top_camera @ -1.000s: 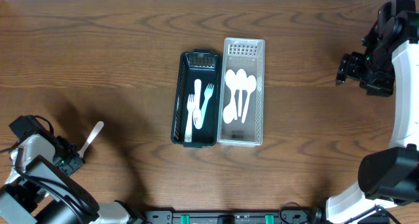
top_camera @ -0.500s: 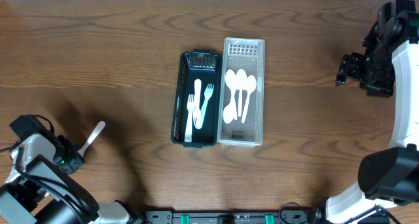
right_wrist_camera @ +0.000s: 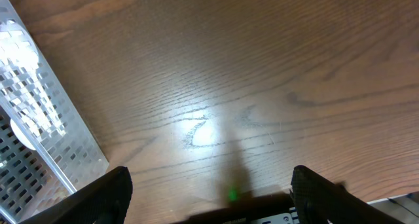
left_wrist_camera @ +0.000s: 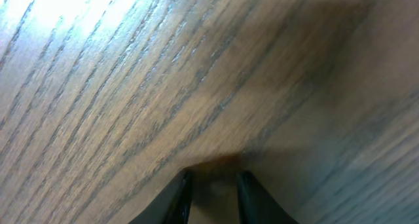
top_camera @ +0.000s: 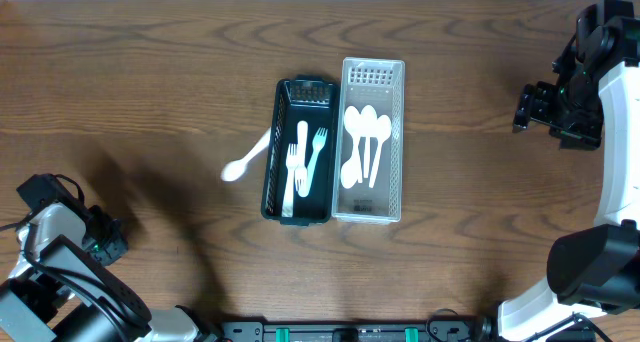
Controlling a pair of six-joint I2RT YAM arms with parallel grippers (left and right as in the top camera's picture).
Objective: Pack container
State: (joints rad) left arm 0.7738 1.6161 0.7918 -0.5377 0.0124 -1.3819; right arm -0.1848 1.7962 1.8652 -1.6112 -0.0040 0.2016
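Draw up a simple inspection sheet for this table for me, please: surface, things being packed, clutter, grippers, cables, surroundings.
Surface: brown wood-grain table, no spills seen.
Job's things: dark tray holds white forks; white tray right beside it holds white spoons; one loose spoon lies on the table by the dark tray's outer wall.
Clutter: nothing seen.
Grippers: left gripper is low over bare wood, fingers narrowly apart, empty; right gripper is wide open, empty, away from the trays.
Cables: dark cables by the left arm's base.
Surroundings: black rail with green parts at the near edge.
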